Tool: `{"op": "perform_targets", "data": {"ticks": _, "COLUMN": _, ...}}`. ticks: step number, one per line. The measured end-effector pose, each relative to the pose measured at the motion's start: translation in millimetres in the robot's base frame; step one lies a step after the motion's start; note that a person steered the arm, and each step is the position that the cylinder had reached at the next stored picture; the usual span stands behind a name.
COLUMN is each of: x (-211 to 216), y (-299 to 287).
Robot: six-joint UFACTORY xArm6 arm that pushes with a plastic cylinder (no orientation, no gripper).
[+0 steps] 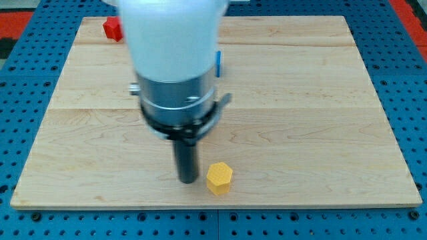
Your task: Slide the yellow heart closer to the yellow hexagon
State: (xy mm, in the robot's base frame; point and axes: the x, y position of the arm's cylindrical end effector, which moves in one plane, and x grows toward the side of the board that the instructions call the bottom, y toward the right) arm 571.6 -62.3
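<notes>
The yellow hexagon (219,178) sits on the wooden board (300,100), near its bottom edge and about midway between its left and right sides. Everything else reads off that block. The rod's tip (187,180) stands just beside the hexagon on the view's left, at about the same height in the view; whether the two touch I cannot tell. There is no gripper to spread or close here, only that straight dark rod under the arm's broad white and grey body (175,67), which rises above the hexagon and covers much of the board's middle. A red block (112,29), shape unclear, lies well apart from the hexagon, up at the board's top left corner. A sliver of a blue block (217,64) peeks out from behind the arm, straight above the hexagon. The yellow heart does not show anywhere.
</notes>
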Motion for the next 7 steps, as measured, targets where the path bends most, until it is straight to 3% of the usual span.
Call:
{"op": "perform_targets", "data": {"ticks": 1, "x": -18.1, "y": -61.2}}
{"op": "perform_targets", "data": {"ticks": 4, "x": -141.2, "y": -19.6}}
{"op": "perform_targets", "data": {"ticks": 5, "x": -141.1, "y": 24.1}}
{"op": "perform_targets", "data": {"ticks": 7, "x": -96.5, "y": 31.1}}
